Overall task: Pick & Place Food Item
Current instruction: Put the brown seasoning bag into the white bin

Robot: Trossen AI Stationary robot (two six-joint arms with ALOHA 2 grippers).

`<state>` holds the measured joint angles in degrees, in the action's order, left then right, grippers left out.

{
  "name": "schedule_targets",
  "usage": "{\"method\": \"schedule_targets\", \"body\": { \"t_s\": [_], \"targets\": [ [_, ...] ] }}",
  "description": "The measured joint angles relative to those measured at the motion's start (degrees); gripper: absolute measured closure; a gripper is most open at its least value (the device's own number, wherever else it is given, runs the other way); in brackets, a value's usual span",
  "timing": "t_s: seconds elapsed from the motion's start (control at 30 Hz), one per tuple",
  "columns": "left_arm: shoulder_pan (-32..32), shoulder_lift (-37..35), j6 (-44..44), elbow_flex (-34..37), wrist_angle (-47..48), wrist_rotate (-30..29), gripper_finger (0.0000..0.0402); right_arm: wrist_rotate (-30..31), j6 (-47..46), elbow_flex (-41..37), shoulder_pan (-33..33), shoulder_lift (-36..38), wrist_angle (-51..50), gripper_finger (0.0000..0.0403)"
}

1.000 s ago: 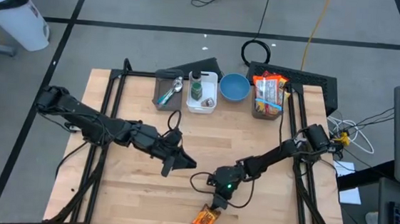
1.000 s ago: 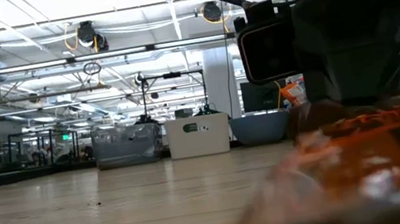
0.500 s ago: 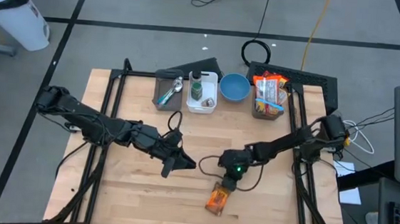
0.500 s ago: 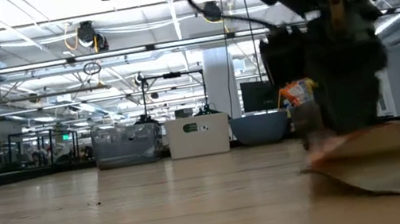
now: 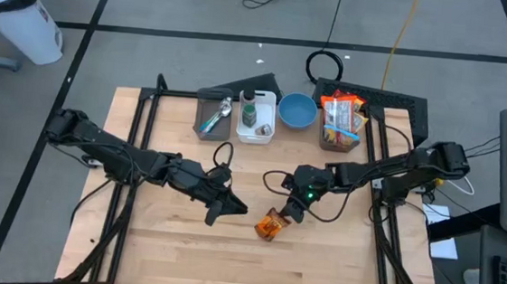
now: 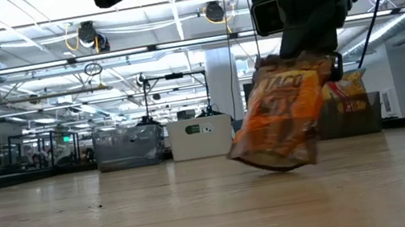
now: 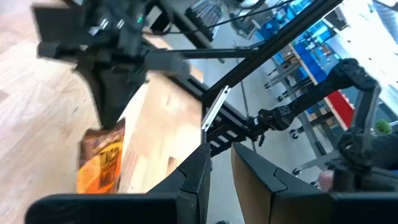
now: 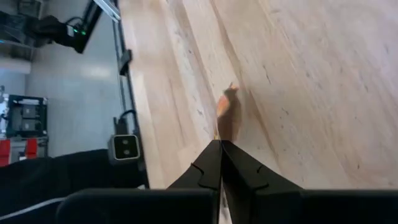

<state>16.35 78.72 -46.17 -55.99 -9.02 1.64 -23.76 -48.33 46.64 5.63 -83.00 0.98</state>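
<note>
An orange snack bag (image 5: 270,225) hangs in mid-table below my right gripper (image 5: 288,210), which is shut on it. In the low view the bag (image 6: 281,117) dangles tilted, with its bottom off the wood. The right wrist view shows it only as a thin orange sliver (image 8: 226,111) beyond the closed fingers (image 8: 231,163). My left gripper (image 5: 239,206) waits just left of the bag and points toward it. Its fingers (image 7: 199,163) stand a narrow gap apart with nothing between them. The bag (image 7: 102,163) and the right arm show ahead in the left wrist view. My right gripper pinches the bag's upper edge (image 6: 310,62) between its two fingers. They come slanting down from the table's right side. The bag hangs below them, tilted and lifted clear of the table.
Along the far edge stand a clear bin of utensils (image 5: 212,113), a white bin with a bottle (image 5: 255,119), a blue bowl (image 5: 298,110) and a bin of snack packets (image 5: 340,122). Bare wood lies near and left of the bag.
My right gripper has risen and drawn back from the table's near edge toward its middle, staying shut on the bag. The bag lay flat at the near edge; now it is lifted clear and hangs tilted below the fingers.
</note>
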Motion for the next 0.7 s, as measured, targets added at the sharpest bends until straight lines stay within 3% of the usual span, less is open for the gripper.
{"method": "schedule_targets", "body": {
  "t_s": [0.4, 0.7],
  "targets": [
    [-4.27, 0.00, 1.42, 0.00, 0.74, 6.09, 0.0330, -0.03, -0.42, 0.08, -0.37, 4.83, -3.18, 0.0403],
    [-6.82, 0.00, 4.07, 0.00, 3.21, 7.59, 0.0330, -0.27, 3.52, 8.41, -2.11, 5.59, -9.09, 0.0403]
  ]
}}
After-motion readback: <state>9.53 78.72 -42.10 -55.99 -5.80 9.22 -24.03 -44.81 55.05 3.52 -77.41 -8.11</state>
